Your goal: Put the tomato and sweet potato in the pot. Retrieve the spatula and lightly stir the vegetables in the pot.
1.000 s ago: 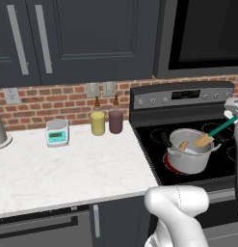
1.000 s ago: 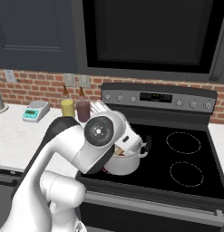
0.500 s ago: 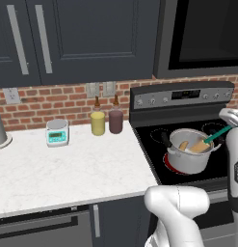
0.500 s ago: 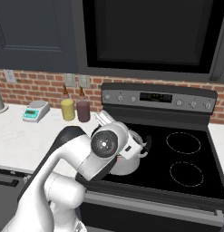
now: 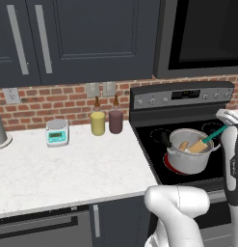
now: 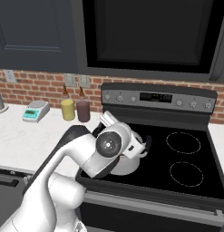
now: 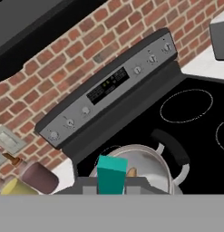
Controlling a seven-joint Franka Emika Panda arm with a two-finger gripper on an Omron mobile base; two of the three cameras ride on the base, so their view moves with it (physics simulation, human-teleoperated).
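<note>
The steel pot stands on the stove's front left burner. The spatula leans into it, pale-orange blade down inside, teal handle rising to the right. My gripper is shut on the top of that handle. In the hand view the teal handle stands between my fingers, just above the pot's rim and its dark side handle. A brown-orange piece, the sweet potato, lies inside beside the blade. The tomato is hidden. My arm covers most of the pot in the right base view.
A yellow jar and a maroon jar stand at the counter's back by the stove, with a small kitchen scale further left. Two right burners lie bare. The stove's control panel and a dark microwave rise behind.
The spatula's handle has dropped and shifted slightly left, with the blade still in the pot. My forearm has shifted slightly further into the right edge of the left base view.
</note>
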